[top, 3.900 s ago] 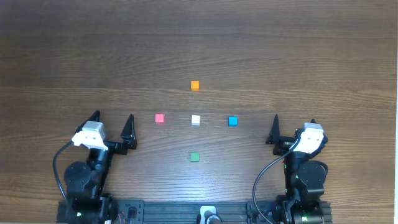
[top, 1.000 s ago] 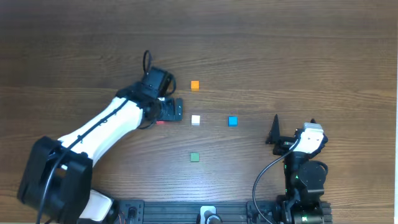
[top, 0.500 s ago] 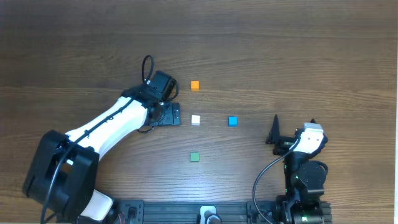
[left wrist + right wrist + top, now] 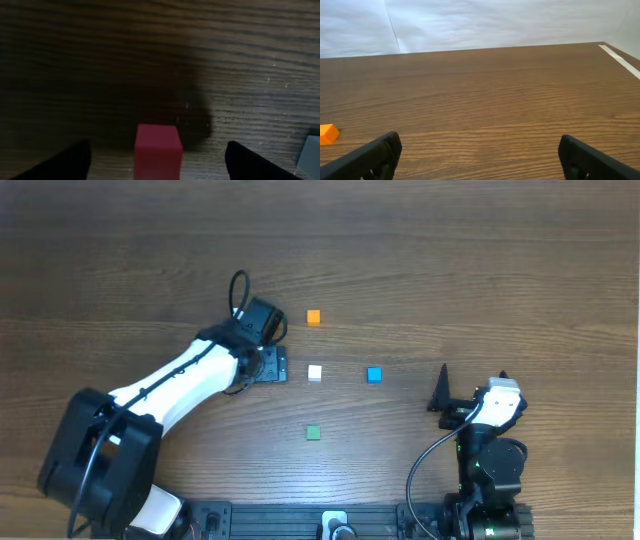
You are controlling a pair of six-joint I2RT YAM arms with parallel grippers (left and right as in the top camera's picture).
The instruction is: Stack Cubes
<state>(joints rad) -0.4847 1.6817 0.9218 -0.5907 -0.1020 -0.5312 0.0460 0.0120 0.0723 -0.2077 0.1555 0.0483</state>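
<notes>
The pink cube [image 4: 157, 150] is seen standing flat on the table [image 4: 450, 260], just left of the white cube [image 4: 315, 372], in the row that ends with the blue cube [image 4: 374, 375] on the right. The left end effector [image 4: 272, 366] is held low over it with its fingers spread wide. The cube is bracketed between them with a clear gap on each side, and nothing is gripped yet. The right end effector [image 4: 480, 159] is parked near the right base, also opened wide and holding nothing. An orange cube [image 4: 314, 317] lies farther off, a green cube [image 4: 313, 433] nearer.

The pink cube is judged to be small, light and rigid, with flat faces and crisp edges; crushing is unlikely, so a firm close can be tolerated. The best hold is expected on two opposite vertical faces, taken square and centred — a grip on an edge or a corner would probably let it twist or pop out. Being so light, it could be nudged across the wood by whichever finger touches first, so even contact is advised. The neighbouring white cube should be kept clear of the finger on that side.
</notes>
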